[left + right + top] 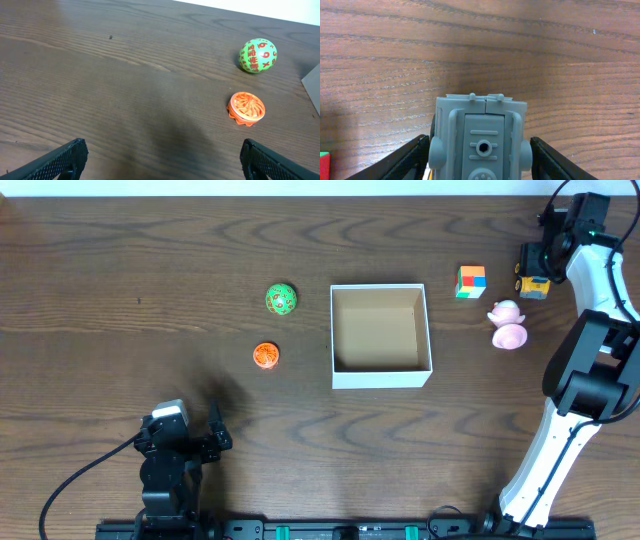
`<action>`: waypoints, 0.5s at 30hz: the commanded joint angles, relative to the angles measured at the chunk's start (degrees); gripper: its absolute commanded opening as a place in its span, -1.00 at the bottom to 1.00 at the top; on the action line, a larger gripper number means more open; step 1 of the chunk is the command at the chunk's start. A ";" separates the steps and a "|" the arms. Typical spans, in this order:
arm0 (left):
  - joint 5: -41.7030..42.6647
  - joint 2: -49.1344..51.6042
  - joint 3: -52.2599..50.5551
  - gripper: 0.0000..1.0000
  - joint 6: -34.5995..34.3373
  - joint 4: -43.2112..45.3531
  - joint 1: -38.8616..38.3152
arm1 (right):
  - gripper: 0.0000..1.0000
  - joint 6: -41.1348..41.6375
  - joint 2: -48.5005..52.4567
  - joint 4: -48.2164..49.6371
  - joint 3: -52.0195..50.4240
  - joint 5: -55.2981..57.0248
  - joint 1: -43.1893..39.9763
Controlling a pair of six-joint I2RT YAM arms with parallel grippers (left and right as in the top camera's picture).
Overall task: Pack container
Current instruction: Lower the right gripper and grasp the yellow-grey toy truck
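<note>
The wooden table (120, 260) is spreading under me, dark brown and grained. My right arm (585, 370), white and tall, is reaching up along the 3 o'clock edge toward the 2 o'clock corner; my left arm (168, 470) is sitting low at 7 o'clock.

The container (381, 377) is resting just right of the table's middle, upright, white walls outside and brown cardboard inside, with nothing lying in it. Everything else I am placing from it.

My left gripper (165, 165) is hovering over bare wood at about 8 o'clock, well apart from the box, its two fingers spread wide with nothing between them.

My right gripper (480, 142) is working out at 2 o'clock, well apart from the box. It is straddling the toy truck (534, 286) – yellow and dark from above, grey and blocky in my wrist view – and both fingers (410, 160) are closing toward its sides while it is sitting on the table.

A pink toy (508, 326) is lying at 3 o'clock, near the box but apart from it. A green ball (281, 299) with red markings is resting at 10 o'clock. A multicoloured cube (470, 281) is standing at 2 o'clock, between the box and the truck. An orange ridged disc (265, 355) – the smallest piece – is lying at 9 o'clock, below the ball
</note>
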 commanded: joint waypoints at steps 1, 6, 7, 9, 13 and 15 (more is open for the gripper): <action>-0.04 -0.28 -1.07 0.96 -0.28 0.07 0.28 | 0.32 0.07 0.22 0.04 1.07 -0.22 0.42; -0.07 -0.28 -1.07 0.96 -0.28 0.07 0.28 | 0.18 0.11 0.22 0.09 1.07 -0.24 0.35; -0.04 -0.28 -1.07 0.96 -0.28 0.07 0.28 | 0.13 0.11 0.22 0.07 1.07 -0.24 0.35; -0.04 -0.28 -1.07 0.96 -0.28 0.07 0.28 | 0.10 0.11 0.22 0.04 1.07 -0.24 0.37; -0.04 -0.28 -1.07 0.96 -0.28 0.04 0.28 | 0.10 0.11 0.22 0.20 1.07 -0.24 0.37; -0.07 -0.28 -1.07 0.96 -0.28 0.07 0.28 | 0.10 0.11 0.22 0.44 1.07 -0.24 0.37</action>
